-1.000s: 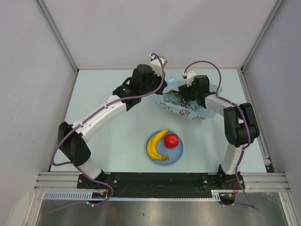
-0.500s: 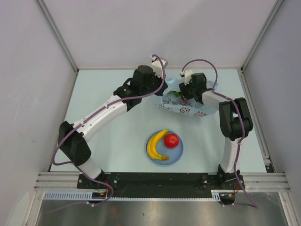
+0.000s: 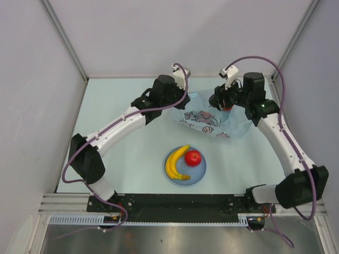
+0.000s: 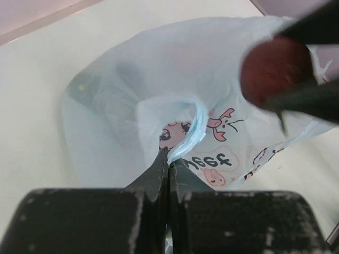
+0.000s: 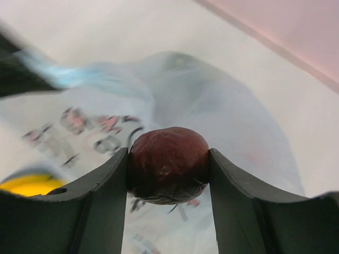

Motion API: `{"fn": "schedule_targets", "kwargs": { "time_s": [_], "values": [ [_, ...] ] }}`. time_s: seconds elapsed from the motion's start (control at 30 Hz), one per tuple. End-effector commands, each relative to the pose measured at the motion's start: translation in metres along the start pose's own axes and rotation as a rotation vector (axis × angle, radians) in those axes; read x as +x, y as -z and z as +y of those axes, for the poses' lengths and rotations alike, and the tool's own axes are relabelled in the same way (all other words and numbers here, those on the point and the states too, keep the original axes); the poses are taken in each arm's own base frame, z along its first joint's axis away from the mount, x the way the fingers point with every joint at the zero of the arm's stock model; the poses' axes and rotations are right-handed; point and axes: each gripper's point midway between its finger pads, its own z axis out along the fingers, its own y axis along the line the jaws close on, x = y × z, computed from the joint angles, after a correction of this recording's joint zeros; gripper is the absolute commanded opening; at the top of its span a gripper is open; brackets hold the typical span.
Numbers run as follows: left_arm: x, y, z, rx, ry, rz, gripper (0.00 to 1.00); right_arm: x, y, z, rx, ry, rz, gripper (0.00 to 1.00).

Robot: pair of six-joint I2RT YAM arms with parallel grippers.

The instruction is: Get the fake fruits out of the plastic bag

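Jaws of the right gripper (image 3: 226, 101) were clamped on a dark red fruit (image 5: 168, 165), one finger pressed to each side of it, with the round body filling the gap between them. That fruit hung clear above the plastic bag (image 4: 132, 84), touching neither the film nor the table (image 3: 127, 164). Jaws of the left gripper (image 4: 168, 163) were pressed fully together on a fold of the bag's light-blue rim, pinching it just beside the printed cartoon and holding the mouth up and open toward the other arm.

Beyond the grippers, the bag lay crumpled at the far middle of the table, between the two wrists. Nearer the arm bases stood the blue plate (image 3: 197, 175), well apart from the bag, with a yellow banana (image 3: 177, 163) and a red fruit (image 3: 193, 157) lying on it and touching each other.

By my reading, two fruits were already out and a third was lifted free but not yet set down. A dim dark patch and a greenish one showed through the film in the left wrist view. These were probably fruits left inside, though I could not tell for certain or count them.
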Motion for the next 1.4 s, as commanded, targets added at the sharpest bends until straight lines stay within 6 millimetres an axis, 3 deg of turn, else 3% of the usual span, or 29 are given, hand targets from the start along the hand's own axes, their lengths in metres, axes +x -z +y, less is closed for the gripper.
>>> {"fn": "schedule_targets", "kwargs": {
  "time_s": [0.0,0.07,0.13,0.17,0.27,0.4,0.6,0.83,0.87,0.9,0.93,1.0,1.13,1.17,1.23,1.27,1.33,1.37],
  "values": [
    [-0.011,0.000,-0.004,0.019,0.019,-0.042,0.00,0.048,0.037,0.087,-0.335,0.051,0.146,0.23],
    [-0.010,0.001,-0.003,0.015,0.013,-0.045,0.01,0.072,0.051,0.129,-0.475,0.149,0.202,0.23],
    [-0.006,0.002,-0.004,0.014,0.012,-0.041,0.00,0.091,0.057,0.154,-0.558,0.194,0.244,0.23],
    [-0.008,0.006,-0.004,0.016,0.010,-0.051,0.00,0.108,0.059,0.179,-0.636,0.245,0.275,0.23],
    [-0.004,0.012,-0.005,0.020,-0.002,-0.051,0.00,0.137,0.057,0.217,-0.751,0.366,0.316,0.23],
    [-0.001,0.021,-0.002,0.009,-0.019,-0.056,0.00,0.154,0.058,0.250,-0.897,0.563,0.287,0.24],
    [0.008,0.036,0.000,0.003,-0.036,-0.058,0.00,0.163,0.046,0.275,-0.963,0.656,0.264,0.28],
    [0.018,0.044,-0.002,0.017,-0.037,-0.051,0.00,0.185,0.026,0.282,-0.944,0.682,0.295,0.35],
    [0.017,0.044,-0.002,0.017,-0.037,-0.053,0.00,0.179,0.018,0.282,-0.909,0.668,0.272,0.39],
    [0.016,0.044,-0.002,0.018,-0.038,-0.054,0.00,0.177,0.016,0.281,-0.899,0.656,0.270,0.48],
    [0.016,0.045,-0.003,0.021,-0.036,-0.055,0.00,0.175,0.016,0.282,-0.894,0.662,0.261,0.63],
    [0.015,0.045,-0.004,0.024,-0.030,-0.056,0.00,0.171,0.015,0.280,-0.878,0.688,0.246,0.76],
    [0.016,0.046,-0.008,0.046,-0.019,-0.054,0.01,0.138,0.027,0.272,-0.797,0.687,0.173,0.88],
    [0.017,0.047,-0.009,0.049,-0.014,-0.053,0.00,0.117,0.035,0.264,-0.746,0.692,0.125,0.90],
    [0.020,0.047,-0.009,0.051,-0.008,-0.048,0.00,0.100,0.042,0.257,-0.676,0.653,0.102,0.97],
    [0.019,0.048,-0.009,0.050,-0.005,-0.049,0.00,0.080,0.044,0.241,-0.570,0.635,0.065,0.97],
    [0.021,0.048,-0.008,0.044,-0.001,-0.047,0.00,0.064,0.043,0.216,-0.425,0.484,0.074,0.83],
    [0.022,0.049,-0.007,0.042,0.002,-0.043,0.00,0.054,0.040,0.187,-0.344,0.411,0.079,0.79]
  ]
}}
